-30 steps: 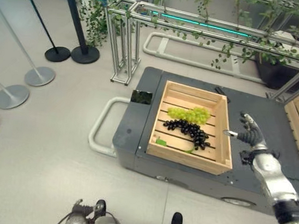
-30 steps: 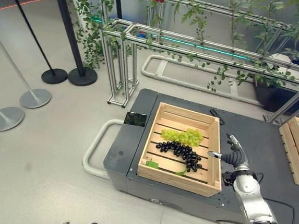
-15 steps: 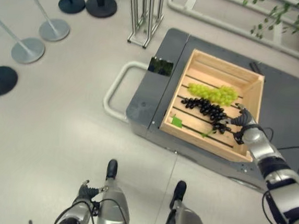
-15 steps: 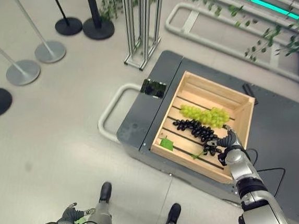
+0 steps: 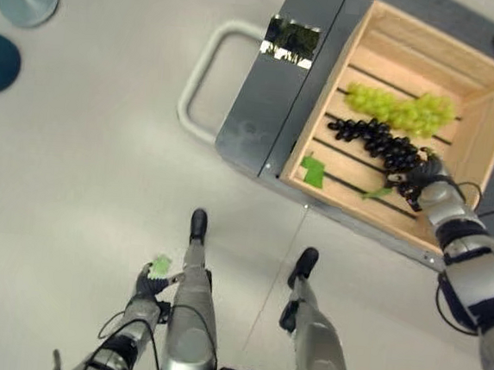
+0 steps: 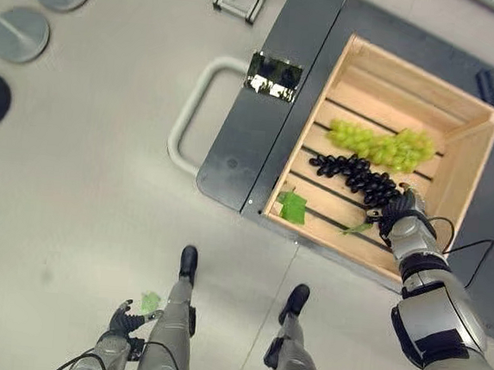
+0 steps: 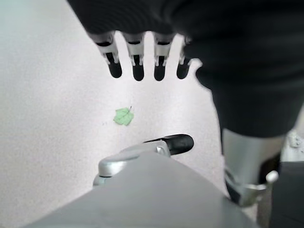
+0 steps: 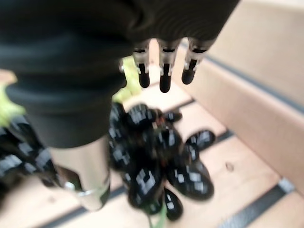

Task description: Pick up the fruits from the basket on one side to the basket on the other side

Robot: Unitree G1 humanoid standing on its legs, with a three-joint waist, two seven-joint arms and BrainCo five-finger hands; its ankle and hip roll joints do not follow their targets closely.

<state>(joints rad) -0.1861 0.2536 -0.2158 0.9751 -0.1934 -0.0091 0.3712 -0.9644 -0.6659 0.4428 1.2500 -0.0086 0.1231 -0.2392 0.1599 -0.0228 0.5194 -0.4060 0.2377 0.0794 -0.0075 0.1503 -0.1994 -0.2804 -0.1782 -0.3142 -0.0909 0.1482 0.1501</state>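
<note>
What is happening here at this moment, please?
The right hand is down inside the wooden crate, over the bunch of black grapes, its fingers open and not yet closed on it. A bunch of green grapes lies beside it. The left hand hangs idle, open.

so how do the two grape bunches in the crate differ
The green grapes are pale and lie nearer the crate's far wall, untouched. The black grapes are dark and lie on the near side, with the right hand at their end. Both rest on the slatted floor, side by side.
</note>
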